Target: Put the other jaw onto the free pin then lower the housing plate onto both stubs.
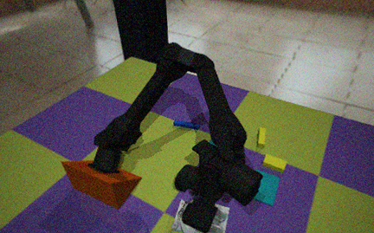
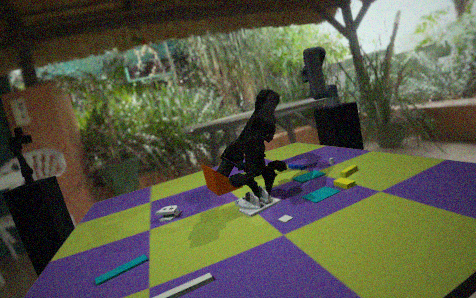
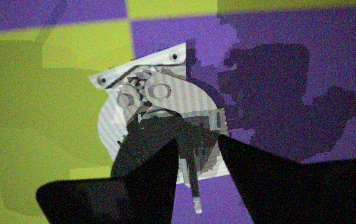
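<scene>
Pale striped plastic jaw with a round hub (image 3: 189, 95), apparently the one pinched in the black gripper (image 1: 200, 216) (image 2: 262, 193) (image 3: 197, 141), fingers partway apart and closed on it. Sits over the white base plate (image 1: 224, 219) (image 2: 260, 210) (image 3: 162, 57), hub just beside that of the second pale striped jaw (image 3: 107, 126), toothed edges facing. Seating on the free pin: cannot tell from above, with the pin hidden beneath the hub.

Best handled gently: keep the hub square over the pin, turn slightly until tooth meets gap, then press straight down. Never force tooth on tooth; likely to tip the jaw or lift its partner off its own pin. Check for both hubs at equal height before letting go, then open just enough and rise straight up, clear of the teeth.

Next, probably, fetch the white two-holed housing plate (image 2: 169, 209), lying well apart from the base, and lower it level over both stubs.
</scene>
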